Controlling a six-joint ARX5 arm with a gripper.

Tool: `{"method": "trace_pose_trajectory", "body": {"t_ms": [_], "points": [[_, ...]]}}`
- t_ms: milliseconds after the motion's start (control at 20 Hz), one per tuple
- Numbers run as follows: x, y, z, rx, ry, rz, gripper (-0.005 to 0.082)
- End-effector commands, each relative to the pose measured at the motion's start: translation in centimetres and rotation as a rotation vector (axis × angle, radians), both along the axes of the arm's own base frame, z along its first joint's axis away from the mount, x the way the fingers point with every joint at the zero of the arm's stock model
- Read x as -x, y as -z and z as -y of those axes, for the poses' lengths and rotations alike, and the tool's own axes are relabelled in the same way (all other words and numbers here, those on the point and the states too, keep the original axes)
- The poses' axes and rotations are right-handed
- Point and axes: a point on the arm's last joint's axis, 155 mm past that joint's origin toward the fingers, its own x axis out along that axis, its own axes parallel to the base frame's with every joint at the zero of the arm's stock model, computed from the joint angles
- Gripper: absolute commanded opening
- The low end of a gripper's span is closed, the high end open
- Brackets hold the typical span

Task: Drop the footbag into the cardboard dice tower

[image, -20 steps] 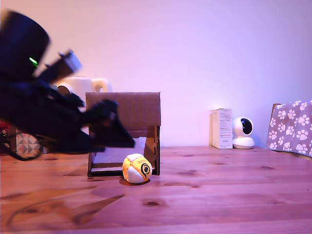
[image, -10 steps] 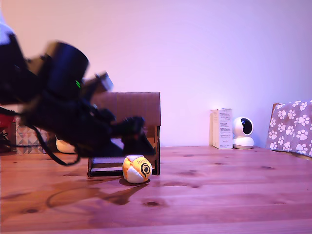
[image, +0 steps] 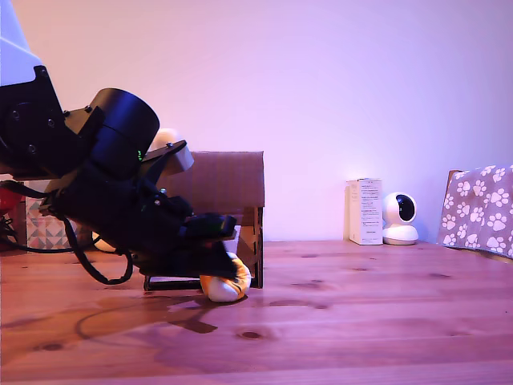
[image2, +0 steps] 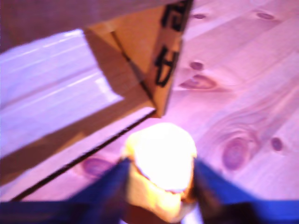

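The black gripper [image: 227,269] is low over the wooden table [image: 361,321], its two dark fingers [image2: 110,186] spread to either side of the footbag [image2: 161,165]. In the wrist view the soft, rounded ball fills the gap between them, its pale top washed out by glare and a yellow stitched panel showing lower down. The fingers sit right against its sides and press on it. In the exterior view the ball rests on the table under the fingertips, only its orange and white lower edge showing.

Just beyond the gripper stands the cardboard dice tower [image: 224,180]: brown corrugated board, boxy, with a flat solid upper front panel and an opening beneath. The wrist view shows its pale smooth inner ramp [image2: 51,84] sloping down and a cut cardboard side edge with dark printed marks, very near the ball.

The table is knotty, grained pine planking with a warm sheen
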Motion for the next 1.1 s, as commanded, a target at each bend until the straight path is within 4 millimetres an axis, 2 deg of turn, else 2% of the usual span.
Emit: {"method": "trace_pose_trajectory", "body": {"t_ms": [0, 150, 300, 850, 1050], "points": [[0.0, 1.0, -0.1, -0.012, 0.003, -0.015, 0.0075], [1.3, -0.4, 0.8, 0.021, 0.070, -0.042, 0.0075], [2.9, -3.1, 1.5, 0.045, 0.124, -0.054, 0.0075], [5.8, -14.4, 0.4, 0.133, 0.161, 0.075, 0.0075], [5.6, -17.9, -0.4, 0.156, 0.130, 0.179, 0.0075]]}}
